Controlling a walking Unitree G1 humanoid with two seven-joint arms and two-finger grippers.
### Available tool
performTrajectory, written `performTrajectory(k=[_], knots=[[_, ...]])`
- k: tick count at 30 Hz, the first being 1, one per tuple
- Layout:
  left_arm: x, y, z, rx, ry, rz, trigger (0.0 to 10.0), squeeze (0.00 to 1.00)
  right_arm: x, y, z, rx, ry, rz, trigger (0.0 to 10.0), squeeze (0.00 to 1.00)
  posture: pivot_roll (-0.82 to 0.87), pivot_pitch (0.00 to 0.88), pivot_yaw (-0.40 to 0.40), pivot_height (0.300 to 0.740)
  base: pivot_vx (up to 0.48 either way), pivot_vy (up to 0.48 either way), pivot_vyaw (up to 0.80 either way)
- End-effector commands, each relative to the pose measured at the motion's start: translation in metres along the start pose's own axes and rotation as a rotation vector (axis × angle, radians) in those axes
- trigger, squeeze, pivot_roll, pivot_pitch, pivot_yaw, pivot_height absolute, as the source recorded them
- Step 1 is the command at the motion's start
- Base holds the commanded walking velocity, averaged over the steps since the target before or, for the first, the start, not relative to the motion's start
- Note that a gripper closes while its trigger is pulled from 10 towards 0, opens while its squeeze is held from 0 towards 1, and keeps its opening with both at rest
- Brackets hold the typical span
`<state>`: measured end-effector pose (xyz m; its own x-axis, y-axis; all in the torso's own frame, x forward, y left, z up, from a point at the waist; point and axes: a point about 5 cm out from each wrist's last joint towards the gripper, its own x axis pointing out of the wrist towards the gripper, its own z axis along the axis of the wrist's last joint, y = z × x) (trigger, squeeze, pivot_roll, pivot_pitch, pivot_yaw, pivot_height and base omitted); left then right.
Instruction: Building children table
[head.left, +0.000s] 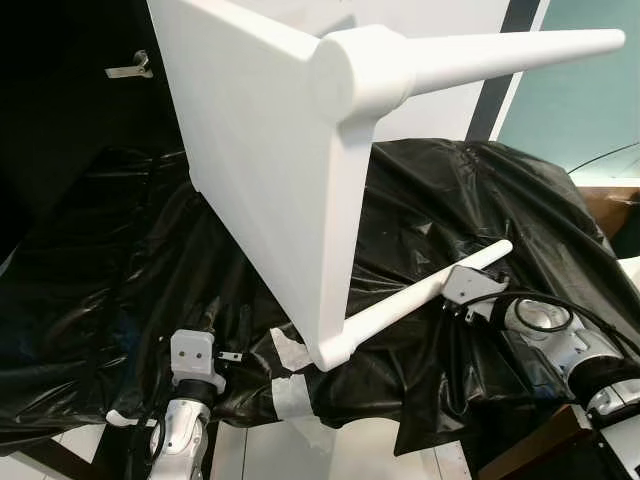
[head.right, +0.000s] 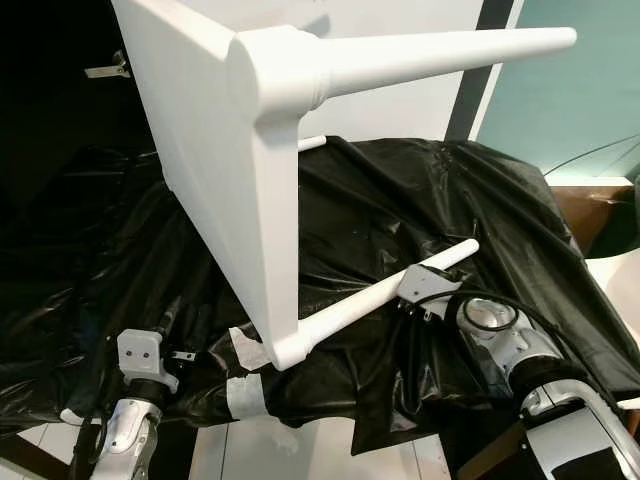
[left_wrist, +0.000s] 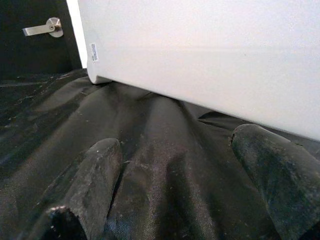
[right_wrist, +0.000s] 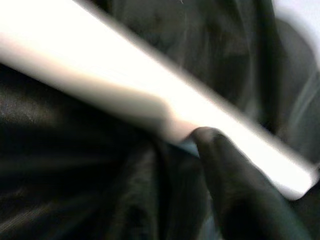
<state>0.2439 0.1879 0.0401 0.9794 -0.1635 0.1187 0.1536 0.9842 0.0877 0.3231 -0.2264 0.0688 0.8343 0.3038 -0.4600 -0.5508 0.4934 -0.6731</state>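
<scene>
White tabletop (head.left: 265, 170) on edge on black sheet (head.left: 90, 290), two legs fitted: upper leg (head.left: 500, 55), lower leg (head.left: 420, 295). Small label (left_wrist: 94, 52) near corner, unreadable. Right gripper (right_wrist: 200, 137) clenched on lower leg. Left gripper (left_wrist: 175, 165) fingers spread, released, just short of tabletop edge. Door handle (left_wrist: 42, 29) behind.

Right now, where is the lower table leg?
In the left eye view, the lower table leg runs from the tabletop's near corner out to the robot's right, over the black sheet, with the right gripper at it near its far end.
</scene>
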Motion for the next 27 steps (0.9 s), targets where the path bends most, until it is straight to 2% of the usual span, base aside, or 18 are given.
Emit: performTrajectory(k=[1, 2, 6, 8, 9, 10, 11, 12, 15, 16, 17, 19, 20, 21, 22, 23, 27], knots=[[-0.014, -0.002, -0.020, -0.010, 0.118, 0.047, 10.0, 0.00, -0.004, 0.024, -0.020, 0.115, 0.079, 0.078, 0.0, 0.00, 0.13, 0.000, -0.024, 0.740, 0.000, 0.000, 0.00], [-0.014, -0.002, -0.020, -0.009, 0.120, 0.045, 10.0, 0.00, -0.004, 0.024, -0.021, 0.145, 0.076, 0.066, 0.0, 0.00, 0.12, 0.000, -0.023, 0.740, 0.000, 0.000, 0.00], [-0.013, -0.002, -0.021, -0.006, 0.121, 0.042, 10.0, 0.00, -0.005, 0.025, -0.021, 0.161, 0.059, 0.051, 0.0, 0.00, 0.12, 0.000, -0.023, 0.740, 0.000, 0.000, 0.00], [-0.011, -0.002, -0.020, -0.004, 0.120, 0.040, 10.0, 0.00, -0.005, 0.025, -0.017, 0.114, 0.035, 0.021, 0.0, 0.00, 0.12, 0.000, -0.021, 0.740, 0.000, 0.000, 0.00], [-0.011, -0.002, -0.020, -0.004, 0.120, 0.039, 10.0, 0.00, -0.005, 0.022, -0.015, 0.065, 0.023, -0.012, 2.2, 0.00, 0.12, 0.000, -0.019, 0.740, 0.000, 0.000, 0.00], [-0.011, -0.002, -0.020, -0.004, 0.120, 0.039, 10.0, 0.00, -0.005, 0.022, -0.015, 0.065, 0.023, -0.012, 2.2, 0.00, 0.12, 0.000, -0.019, 0.740, 0.000, 0.000, 0.00], [-0.010, -0.003, -0.020, -0.004, 0.120, 0.038, 10.0, 0.00, -0.005, 0.019, -0.012, 0.025, 0.010, -0.046, 8.7, 0.00, 0.12, 0.000, -0.019, 0.740, 0.000, 0.000, 0.00], [-0.010, -0.003, -0.021, -0.003, 0.120, 0.036, 10.0, 0.00, -0.005, 0.016, -0.010, 0.005, 0.000, -0.065, 10.0, 0.15, 0.12, 0.000, -0.019, 0.740, 0.000, 0.000, 0.00], [-0.010, -0.004, -0.021, -0.001, 0.117, 0.041, 10.0, 0.00, -0.006, 0.007, 0.009, 0.034, -0.087, -0.144, 10.0, 0.14, 0.11, 0.000, -0.025, 0.740, 0.000, 0.000, 0.00], [-0.010, -0.004, -0.021, -0.001, 0.117, 0.041, 10.0, 0.00, -0.006, 0.007, 0.009, 0.034, -0.087, -0.144, 10.0, 0.14, 0.11, 0.000, -0.025, 0.740, 0.000, 0.000, 0.00], [-0.010, -0.004, -0.021, -0.001, 0.114, 0.048, 10.0, 0.00, -0.008, 0.004, 0.015, 0.059, -0.111, -0.191, 10.0, 0.09, 0.11, 0.000, -0.025, 0.740, 0.000, 0.000, 0.00], [-0.010, -0.004, -0.021, -0.001, 0.112, 0.052, 10.0, 0.00, -0.009, 0.003, 0.018, 0.076, -0.123, -0.220, 10.0, 0.09, 0.11, 0.000, -0.028, 0.740, 0.000, 0.000, 0.00], [-0.010, -0.004, -0.021, -0.003, 0.112, 0.056, 10.0, 0.00, -0.013, 0.001, 0.023, 0.090, -0.142, -0.298, 10.0, 0.00, 0.10, 0.000, -0.028, 0.740, 0.000, 0.000, 0.00], [-0.010, -0.005, -0.021, -0.005, 0.112, 0.058, 10.0, 0.00, -0.019, 0.000, 0.028, 0.092, -0.153, -0.396, 10.0, 0.00, 0.10, 0.000, -0.028, 0.740, 0.000, 0.000, 0.00], [-0.010, -0.005, -0.021, -0.005, 0.112, 0.058, 10.0, 0.00, -0.019, 0.000, 0.028, 0.092, -0.153, -0.396, 10.0, 0.00, 0.10, 0.000, -0.028, 0.740, 0.000, 0.000, 0.00], [-0.010, -0.007, -0.022, -0.009, 0.114, 0.058, 10.0, 0.00, -0.030, -0.003, 0.035, 0.052, -0.161, -0.545, 10.0, 0.00, 0.09, 0.000, -0.024, 0.740, 0.000, 0.000, 0.00], [-0.010, -0.009, -0.023, -0.012, 0.116, 0.055, 10.0, 0.00, -0.040, -0.003, 0.043, -0.021, -0.170, -0.635, 10.0, 0.00, 0.09, 0.000, -0.024, 0.740, 0.000, 0.000, 0.00]])
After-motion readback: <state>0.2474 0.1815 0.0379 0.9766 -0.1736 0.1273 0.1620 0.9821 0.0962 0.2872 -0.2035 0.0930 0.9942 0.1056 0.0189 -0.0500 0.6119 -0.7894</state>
